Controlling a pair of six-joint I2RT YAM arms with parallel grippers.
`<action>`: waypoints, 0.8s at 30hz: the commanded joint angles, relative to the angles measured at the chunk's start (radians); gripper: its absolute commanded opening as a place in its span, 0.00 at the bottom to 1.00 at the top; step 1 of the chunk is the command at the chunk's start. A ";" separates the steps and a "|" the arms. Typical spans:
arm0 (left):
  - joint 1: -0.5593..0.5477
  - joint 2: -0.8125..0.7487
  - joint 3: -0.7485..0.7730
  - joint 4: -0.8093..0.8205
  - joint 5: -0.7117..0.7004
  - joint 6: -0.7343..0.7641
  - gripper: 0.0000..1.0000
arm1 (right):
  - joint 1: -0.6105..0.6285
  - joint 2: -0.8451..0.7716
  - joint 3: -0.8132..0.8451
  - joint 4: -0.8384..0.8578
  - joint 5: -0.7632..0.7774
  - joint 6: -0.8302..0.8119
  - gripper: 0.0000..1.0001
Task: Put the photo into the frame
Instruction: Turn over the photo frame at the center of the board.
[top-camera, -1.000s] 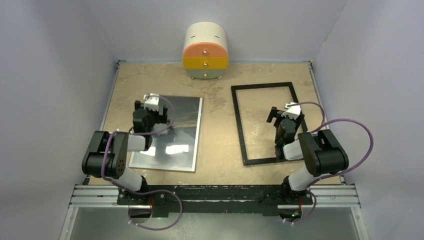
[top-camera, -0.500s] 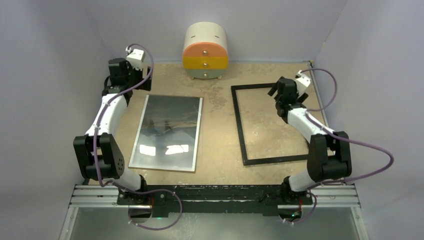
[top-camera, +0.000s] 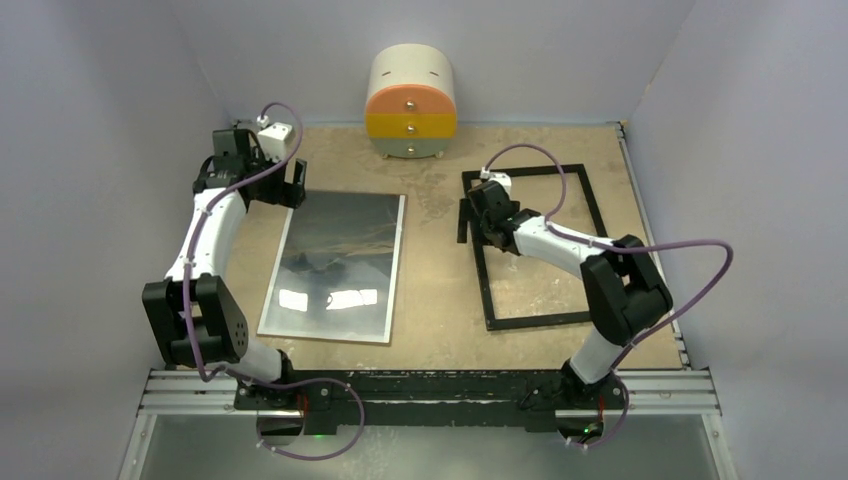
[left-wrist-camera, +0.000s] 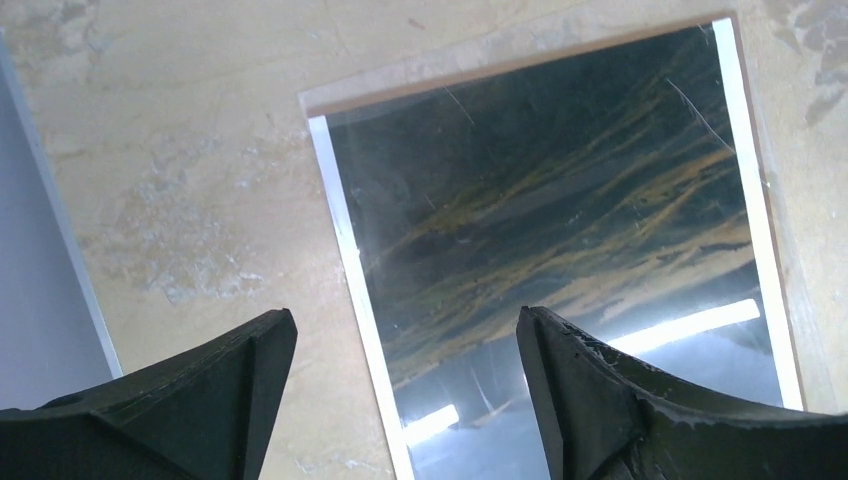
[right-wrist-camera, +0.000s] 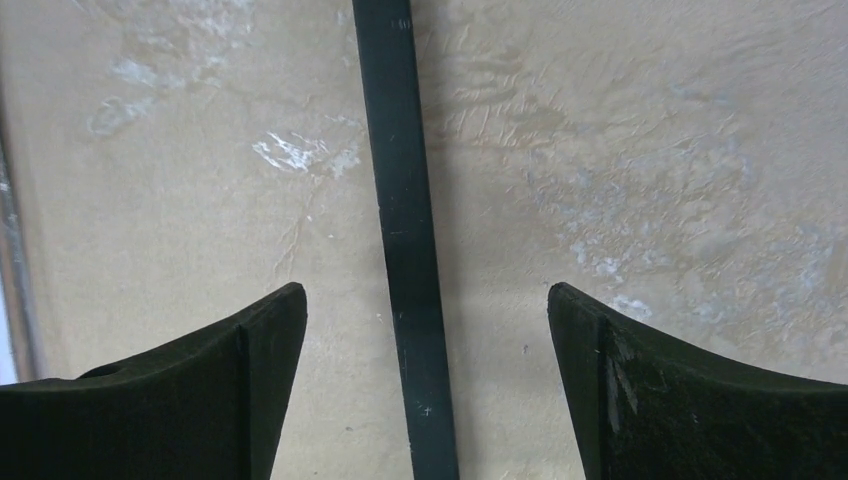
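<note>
Table (top-camera: 440, 250): frame (top-camera: 535, 321) flat on right half, black side up, long axis near-to-far, far end skewed slightly left. Photo (top-camera: 340, 265) flat on left half, picture up, same axis, far end skewed right. Left gripper (left-wrist-camera: 405, 318) over photo's far-left corner — jaws wide, holding nothing. Right gripper (right-wrist-camera: 425, 295) straddles frame's left bar — jaws wide, empty.

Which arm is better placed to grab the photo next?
Left. The left pincer hangs open over the photo's white edge; the right pincer hovers over the frame's black bar, apart from the photo.
</note>
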 joint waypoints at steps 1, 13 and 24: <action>0.004 -0.072 -0.007 -0.070 0.035 0.023 0.86 | 0.019 0.050 0.056 -0.091 0.047 -0.031 0.89; 0.002 -0.108 0.023 -0.248 0.111 0.054 0.86 | 0.025 0.148 0.018 -0.018 0.046 -0.034 0.60; -0.001 -0.091 0.014 -0.285 0.106 0.025 0.87 | 0.041 0.128 -0.009 0.036 -0.047 0.046 0.08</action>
